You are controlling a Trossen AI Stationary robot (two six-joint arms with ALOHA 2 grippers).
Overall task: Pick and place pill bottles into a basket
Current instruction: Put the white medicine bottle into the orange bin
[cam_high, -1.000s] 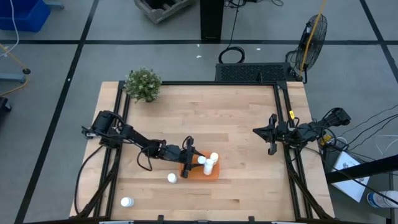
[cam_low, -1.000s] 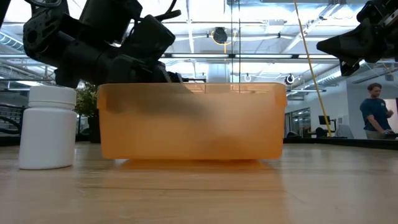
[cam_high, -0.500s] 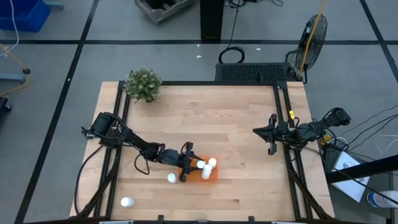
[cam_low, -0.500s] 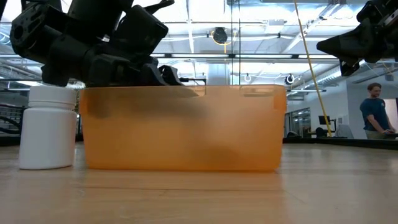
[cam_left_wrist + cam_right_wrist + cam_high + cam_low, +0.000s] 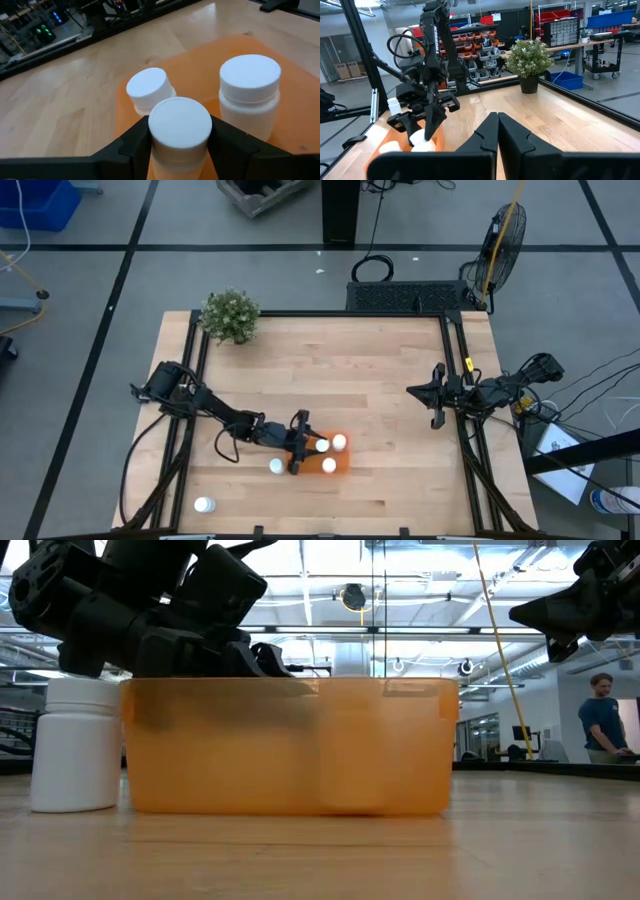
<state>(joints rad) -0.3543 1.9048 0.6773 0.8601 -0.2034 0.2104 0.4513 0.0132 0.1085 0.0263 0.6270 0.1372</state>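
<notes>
Nearest, one smooth white cylindrical pill bottle (image 5: 204,504) stands at the wooden desk's (image 5: 370,380) front edge, another (image 5: 276,466) beside the translucent orange basket (image 5: 340,468). Low and outstretched, the left tool (image 5: 177,142) clamps a capped bottle (image 5: 179,125) over it. The right tool (image 5: 498,131), fingers together, hovers far right.

Your left arm stretches low from the bench's left edge toward the front middle, its dark two-finger left gripper (image 5: 305,445) clamped around a small white pill bottle (image 5: 180,131). Your right arm waits at the right edge, the dark right gripper (image 5: 434,401) with fingers pressed together.
</notes>
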